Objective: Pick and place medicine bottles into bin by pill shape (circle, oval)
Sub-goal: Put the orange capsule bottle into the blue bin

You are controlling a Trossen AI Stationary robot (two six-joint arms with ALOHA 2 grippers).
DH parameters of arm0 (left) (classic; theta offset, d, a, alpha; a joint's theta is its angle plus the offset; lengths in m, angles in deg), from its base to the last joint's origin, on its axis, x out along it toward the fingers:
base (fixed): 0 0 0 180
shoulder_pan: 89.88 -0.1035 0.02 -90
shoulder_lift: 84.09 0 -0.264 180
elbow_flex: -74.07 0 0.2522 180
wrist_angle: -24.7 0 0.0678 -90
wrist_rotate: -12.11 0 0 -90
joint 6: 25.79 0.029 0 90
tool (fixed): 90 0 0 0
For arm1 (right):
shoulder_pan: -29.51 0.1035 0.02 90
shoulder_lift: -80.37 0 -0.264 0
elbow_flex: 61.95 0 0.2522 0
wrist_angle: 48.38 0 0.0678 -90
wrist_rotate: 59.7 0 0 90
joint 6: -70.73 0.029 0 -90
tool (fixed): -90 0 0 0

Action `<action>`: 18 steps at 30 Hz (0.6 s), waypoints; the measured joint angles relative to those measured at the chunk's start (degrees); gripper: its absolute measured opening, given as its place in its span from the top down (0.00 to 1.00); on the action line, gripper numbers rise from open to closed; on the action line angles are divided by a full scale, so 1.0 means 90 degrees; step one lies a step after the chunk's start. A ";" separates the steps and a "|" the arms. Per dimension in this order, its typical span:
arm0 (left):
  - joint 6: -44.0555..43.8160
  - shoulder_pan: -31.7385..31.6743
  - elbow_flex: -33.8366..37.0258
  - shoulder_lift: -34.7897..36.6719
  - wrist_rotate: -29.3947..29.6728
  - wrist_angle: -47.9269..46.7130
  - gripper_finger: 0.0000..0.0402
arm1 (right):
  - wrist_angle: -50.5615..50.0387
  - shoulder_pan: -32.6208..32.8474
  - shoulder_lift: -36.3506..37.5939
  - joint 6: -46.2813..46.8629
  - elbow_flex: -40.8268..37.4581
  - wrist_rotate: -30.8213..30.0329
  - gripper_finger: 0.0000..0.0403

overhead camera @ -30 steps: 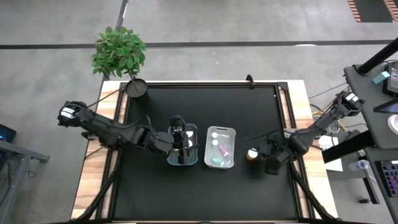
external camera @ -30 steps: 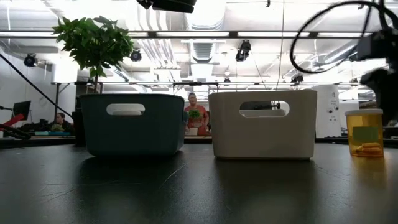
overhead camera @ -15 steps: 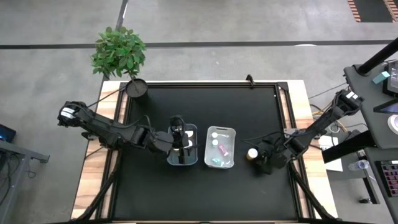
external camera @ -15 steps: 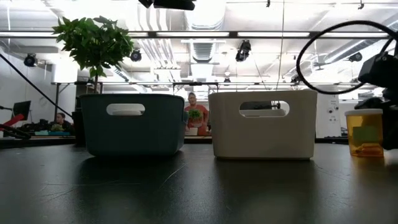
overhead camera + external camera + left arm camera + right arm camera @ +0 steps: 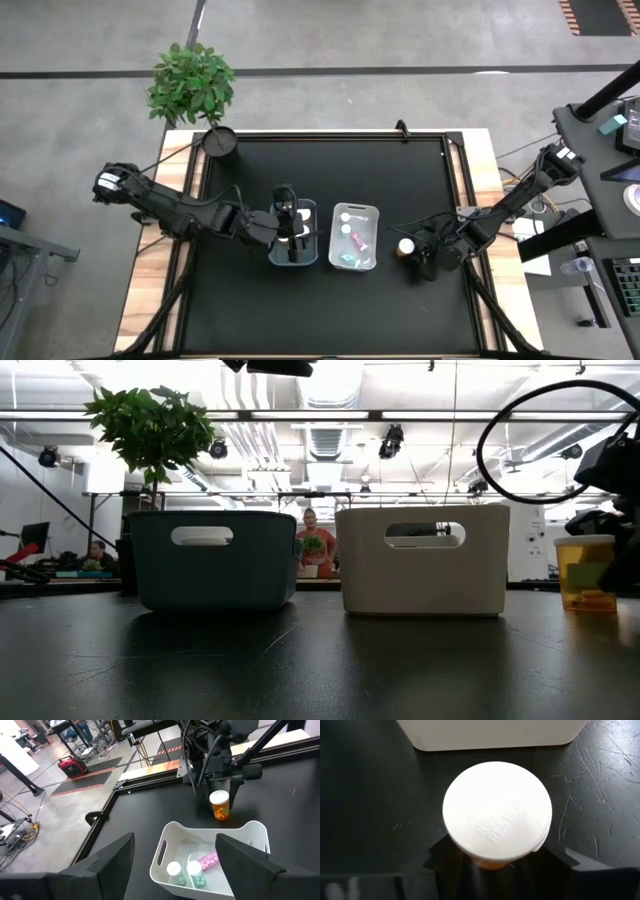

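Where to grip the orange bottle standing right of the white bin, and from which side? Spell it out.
Grip the orange bottle on its round body just under the white cap, fingers on opposite sides. It stands upright on the table, apart from the white bin, so a level approach from the right gripper's side, away from the bin, looks safest. That gripper is already at it.

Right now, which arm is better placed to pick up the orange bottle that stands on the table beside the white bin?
The right arm. Its right gripper is already at the orange bottle, fingers open around it. The left gripper hangs over the blue bin, with the white bin between it and the bottle.
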 joint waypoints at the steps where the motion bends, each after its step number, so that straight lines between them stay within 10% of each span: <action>1: 0.0000 0.0000 0.0000 0.0000 0.0000 0.0006 0.35 | -0.0015 0.0000 0.0001 -0.0001 0.0009 0.0000 0.53; 18: -0.0276 0.0005 0.0000 -0.0002 -0.0104 0.0330 0.35 | -0.3052 -0.0005 0.0015 -0.0399 0.2471 -0.0674 0.55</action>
